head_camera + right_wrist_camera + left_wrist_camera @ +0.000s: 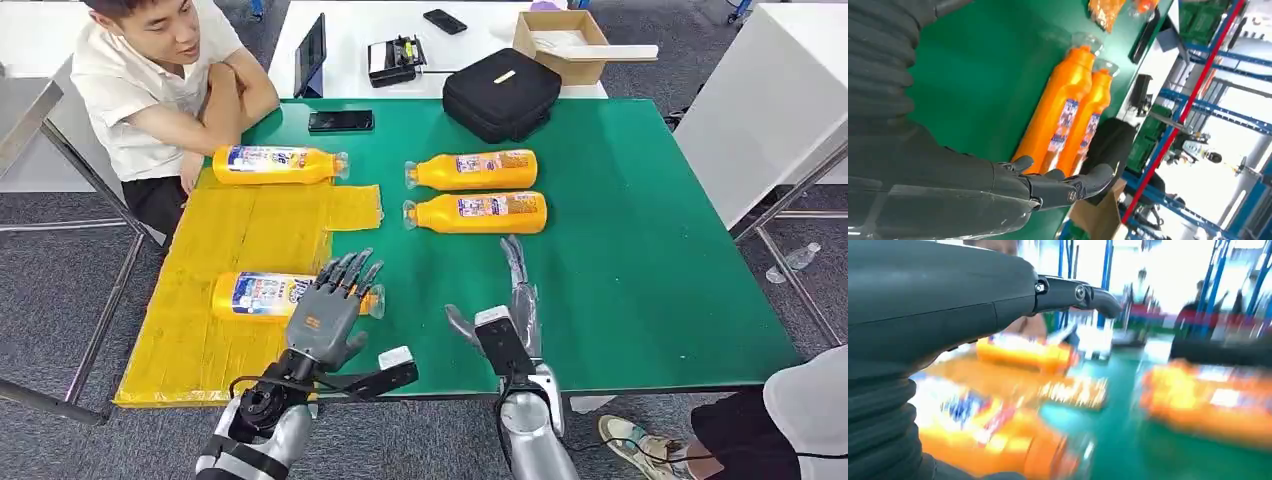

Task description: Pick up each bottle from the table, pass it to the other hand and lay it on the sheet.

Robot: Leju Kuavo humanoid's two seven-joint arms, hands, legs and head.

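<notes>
Two orange bottles lie on the yellow sheet [250,240]: one at its far end [278,165], one near me [262,296]. My left hand [330,312] hovers over the neck end of the near bottle [993,440] with fingers spread, holding nothing. Two more orange bottles lie side by side on the green table: the far one [472,169] and the near one [476,212]. My right hand [510,310] is stretched flat and open just short of the near one, fingertips pointing at it. In the right wrist view both bottles [1058,120] lie beyond the fingers [1068,187].
A person sits at the table's far left corner, arms resting by the sheet. A black phone [341,121] and a black bag [500,92] lie at the far edge of the green table [650,260]. Another person's shoe and leg show at the bottom right.
</notes>
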